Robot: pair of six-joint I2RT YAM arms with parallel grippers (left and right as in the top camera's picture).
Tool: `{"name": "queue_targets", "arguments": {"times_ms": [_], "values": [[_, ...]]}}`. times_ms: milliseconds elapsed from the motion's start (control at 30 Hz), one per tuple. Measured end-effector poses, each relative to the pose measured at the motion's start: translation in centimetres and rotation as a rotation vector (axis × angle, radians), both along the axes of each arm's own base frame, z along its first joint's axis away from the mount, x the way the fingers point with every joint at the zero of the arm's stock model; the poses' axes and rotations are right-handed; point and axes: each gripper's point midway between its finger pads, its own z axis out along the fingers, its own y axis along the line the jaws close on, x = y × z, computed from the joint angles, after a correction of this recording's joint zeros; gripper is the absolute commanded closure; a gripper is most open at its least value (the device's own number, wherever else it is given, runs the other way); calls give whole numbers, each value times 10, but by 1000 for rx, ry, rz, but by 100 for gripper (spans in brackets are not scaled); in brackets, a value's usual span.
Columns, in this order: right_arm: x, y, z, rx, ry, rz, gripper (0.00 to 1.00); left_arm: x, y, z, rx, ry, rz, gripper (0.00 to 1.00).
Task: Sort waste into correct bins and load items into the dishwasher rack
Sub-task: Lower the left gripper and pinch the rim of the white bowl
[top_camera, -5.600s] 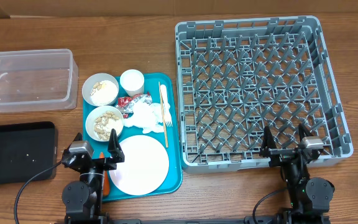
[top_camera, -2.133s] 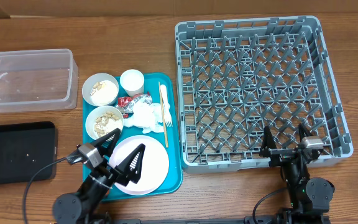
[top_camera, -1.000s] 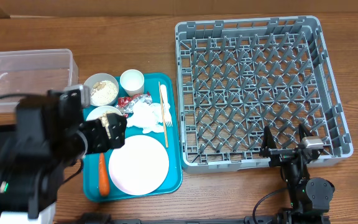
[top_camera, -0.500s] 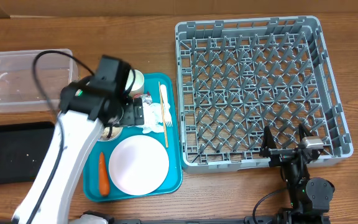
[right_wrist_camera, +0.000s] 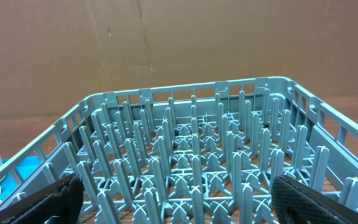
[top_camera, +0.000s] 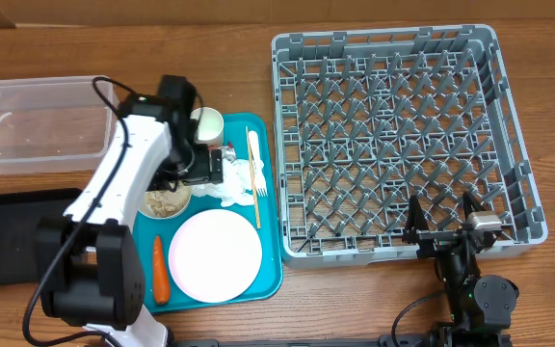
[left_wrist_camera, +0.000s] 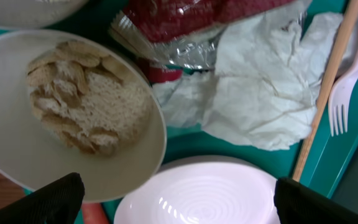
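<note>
At the near edge, the right gripper [top_camera: 440, 208] stands with its 2 fingers spread wide and empty, just before the dishwasher rack [top_camera: 403, 135]. On the teal tray [top_camera: 270, 260] the white plate [top_camera: 215, 255] lies nearest, with the carrot [top_camera: 160, 270] beside it. Further in, the left gripper [top_camera: 210, 166] hovers, also spread and empty, above the bowl of food scraps [left_wrist_camera: 73, 118], the crumpled napkin [left_wrist_camera: 260, 93] and the foil wrapper [left_wrist_camera: 191, 25]. The wooden stick [left_wrist_camera: 325, 93] and the white fork [left_wrist_camera: 347, 93] lie beside the napkin. The white cup [top_camera: 207, 123] stands behind, and the clear tub [top_camera: 37, 125] is at the far left.
</note>
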Motion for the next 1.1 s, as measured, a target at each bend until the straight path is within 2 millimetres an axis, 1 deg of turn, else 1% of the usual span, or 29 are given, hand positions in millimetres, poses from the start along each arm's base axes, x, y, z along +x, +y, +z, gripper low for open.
{"name": "queue_targets", "arguments": {"times_ms": [133,233,333,400,533,733,800,967,1100], "values": [[0,0,0,0,0,0,0,7,6,-4,-66,-10,11,4],[0,0,0,0,0,0,0,9,3,-9,-97,-26,-3,6],[0,0,0,0,-1,0,0,7,-1,-21,-115,-29,-12,8],[0,0,0,0,0,0,0,2,-1,-32,-120,-20,-14,10],[0,0,0,0,0,0,0,-2,-1,-44,-121,-22,-23,14],[0,0,0,0,0,0,0,6,-1,-46,-92,-58,-48,16],[0,0,0,0,0,0,0,7,-4,-47,-62,-66,-72,16],[0,0,0,0,0,0,0,6,-16,-47,33,-77,-149,23],[0,0,0,0,0,1,0,5,-18,-47,79,-84,-160,24]]}}
